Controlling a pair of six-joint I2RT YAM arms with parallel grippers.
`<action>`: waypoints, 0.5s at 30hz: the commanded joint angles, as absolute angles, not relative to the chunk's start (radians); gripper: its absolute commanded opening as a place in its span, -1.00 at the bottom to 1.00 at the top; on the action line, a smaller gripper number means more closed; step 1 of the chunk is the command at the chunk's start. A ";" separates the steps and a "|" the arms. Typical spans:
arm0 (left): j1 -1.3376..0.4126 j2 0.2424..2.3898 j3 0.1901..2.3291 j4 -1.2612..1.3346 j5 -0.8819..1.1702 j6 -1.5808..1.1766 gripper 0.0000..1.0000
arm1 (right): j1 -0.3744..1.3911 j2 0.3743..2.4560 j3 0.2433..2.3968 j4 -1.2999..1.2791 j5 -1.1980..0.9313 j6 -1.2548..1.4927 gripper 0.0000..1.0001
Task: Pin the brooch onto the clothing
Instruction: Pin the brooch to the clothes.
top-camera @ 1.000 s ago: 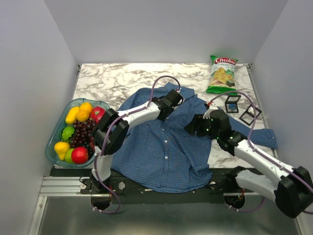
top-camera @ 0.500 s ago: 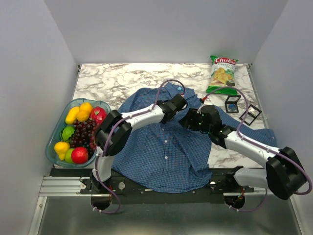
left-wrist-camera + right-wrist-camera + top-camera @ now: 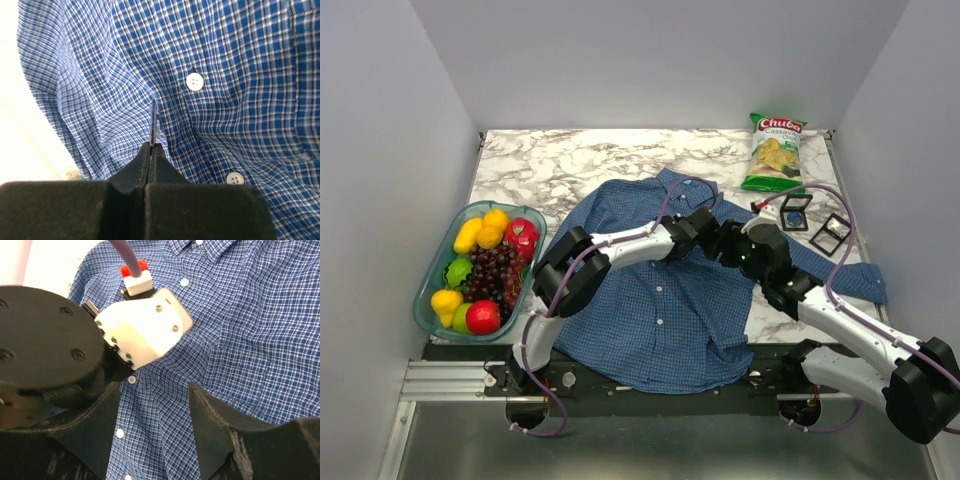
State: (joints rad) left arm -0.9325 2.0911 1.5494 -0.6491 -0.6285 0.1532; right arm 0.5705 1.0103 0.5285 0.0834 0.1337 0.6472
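A blue checked shirt [image 3: 660, 310] lies spread front-up across the middle of a marble table [image 3: 570, 160], with its collar at the far side and its hem at the near edge. Over the chest near the collar, the left gripper [image 3: 151, 148] presses its fingers together on a thin blue sliver [image 3: 154, 117]. I cannot tell whether that is a fabric fold or the brooch. The right gripper [image 3: 152, 390] hangs just beside it, fingers spread apart. A fruit basket [image 3: 419, 300] sits at the left. A chip bag [image 3: 775, 150] and two small black boxes [image 3: 797, 210] lie far right.

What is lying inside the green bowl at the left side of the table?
Fruit fills the bowl: yellow fruits, red fruits, dark grapes, two green fruits. The bowl's bottom is covered, so anything below is unseen.
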 commanded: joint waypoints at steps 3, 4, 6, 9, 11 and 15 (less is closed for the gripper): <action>-0.999 2.134 1.574 -0.675 -0.739 0.186 -1.00 | 0.577 1.002 0.505 0.080 0.158 0.661 0.31; -1.002 2.141 1.572 -0.675 -0.748 0.192 -1.00 | 0.577 1.002 0.502 0.081 0.155 0.663 0.31; -1.011 2.151 1.568 -0.669 -0.764 0.201 -1.00 | 0.577 0.999 0.497 0.084 0.152 0.666 0.31; -1.028 2.171 1.568 -0.672 -0.787 0.212 -1.00 | 0.577 0.980 0.488 0.083 0.150 0.667 0.30; -1.043 2.178 1.569 -0.667 -0.796 0.222 -1.00 | 0.577 0.974 0.479 0.083 0.152 0.669 0.31; -1.068 2.191 1.578 -0.667 -0.795 0.222 -1.00 | 0.577 0.960 0.469 0.081 0.156 0.669 0.31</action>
